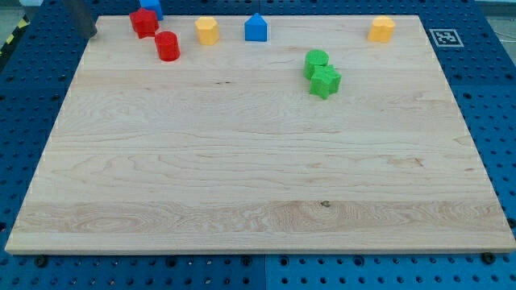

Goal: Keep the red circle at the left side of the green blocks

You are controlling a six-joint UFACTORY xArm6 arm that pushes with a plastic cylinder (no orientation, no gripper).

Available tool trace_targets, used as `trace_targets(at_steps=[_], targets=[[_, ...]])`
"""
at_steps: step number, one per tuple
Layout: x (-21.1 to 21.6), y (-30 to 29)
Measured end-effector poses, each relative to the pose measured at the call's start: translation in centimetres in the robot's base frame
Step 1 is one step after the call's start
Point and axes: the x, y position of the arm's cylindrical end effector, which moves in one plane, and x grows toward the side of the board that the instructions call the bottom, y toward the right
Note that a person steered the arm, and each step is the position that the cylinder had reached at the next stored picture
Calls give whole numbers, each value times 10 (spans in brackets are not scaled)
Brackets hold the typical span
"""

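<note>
The red circle (167,46) stands near the board's top left. The two green blocks, a green circle (316,62) and a green star (326,82), touch each other right of the board's middle, near the top. The red circle is well to their left. A blurred dark rod comes in at the view's top left corner. My tip (92,35) is at the board's top left edge, left of the red circle and apart from it.
A red star-like block (143,22) sits just up-left of the red circle, with a blue block (151,7) behind it. A yellow block (207,31), a blue house-shaped block (255,28) and another yellow block (381,29) line the top edge.
</note>
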Motion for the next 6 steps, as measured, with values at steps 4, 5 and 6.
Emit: trace_targets(at_steps=[4,5,6], targets=[[48,150],[94,204],[110,183]])
